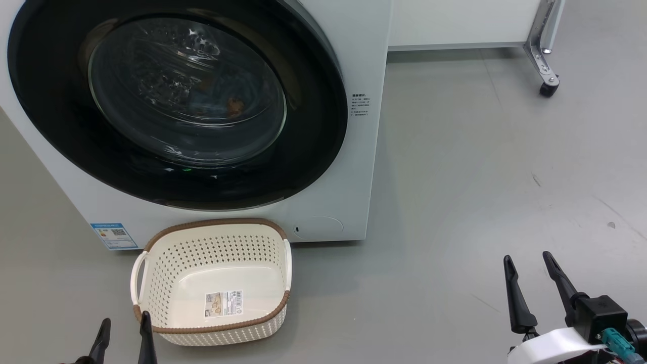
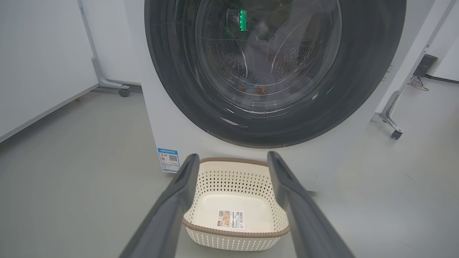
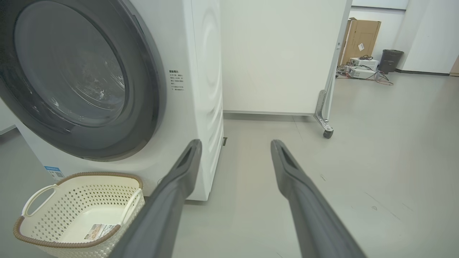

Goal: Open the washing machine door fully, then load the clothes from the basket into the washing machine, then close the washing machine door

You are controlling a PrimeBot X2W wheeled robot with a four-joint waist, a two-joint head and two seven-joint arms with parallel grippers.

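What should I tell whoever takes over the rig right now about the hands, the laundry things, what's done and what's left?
Left hand: open, empty, low by the basket's near left corner.
Right hand: open, empty, over the floor off to the right.
Basket: on the floor just in front of the washing machine, with no garments in it.
Washing machine door: shut.
Clothes: a patterned bit shows dimly through the door, inside the machine.
Done: loading and closing look finished.
Left: probably nothing. Whether the door is latched can't be told, so check it.
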